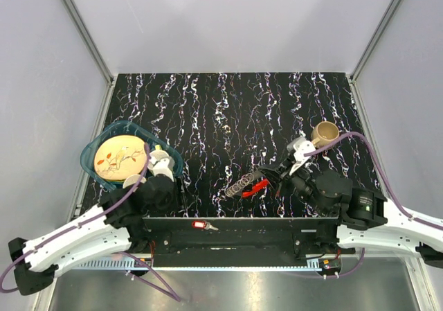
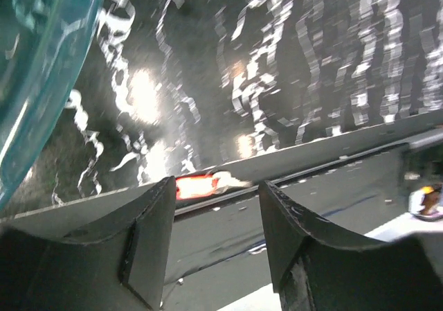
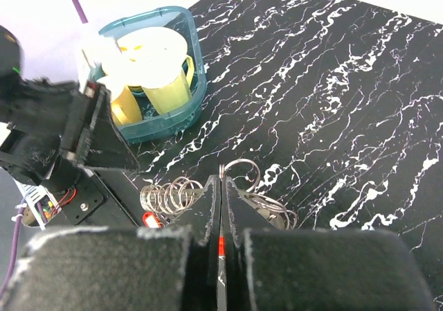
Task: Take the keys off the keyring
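Silvery wire loops make up the keyring (image 1: 242, 184): several thin rings overlap like a stretched spring, with a red oval tag (image 1: 256, 186) at their right end. It hangs above the black, white-veined table (image 1: 208, 110) near the front edge, held by the right gripper. One red-headed key (image 1: 201, 224) lies well apart from the rings on the black base rail (image 1: 277, 224) between the two arms. In the left wrist view its red head and pale blade both show.

The left arm is folded close to its base beside the teal basket (image 1: 124, 122). The left gripper (image 2: 214, 200) hangs low over the rail, its fingers spread and holding nothing, with the key in view beyond the gap.

The right arm reaches in from the right, bent at the elbow. The right gripper (image 3: 220, 183) has its fingers pressed together on a sliver of red, probably the tag, and wire rings fan out on either side of the tips. A tan mug (image 1: 324, 132) stands behind it.
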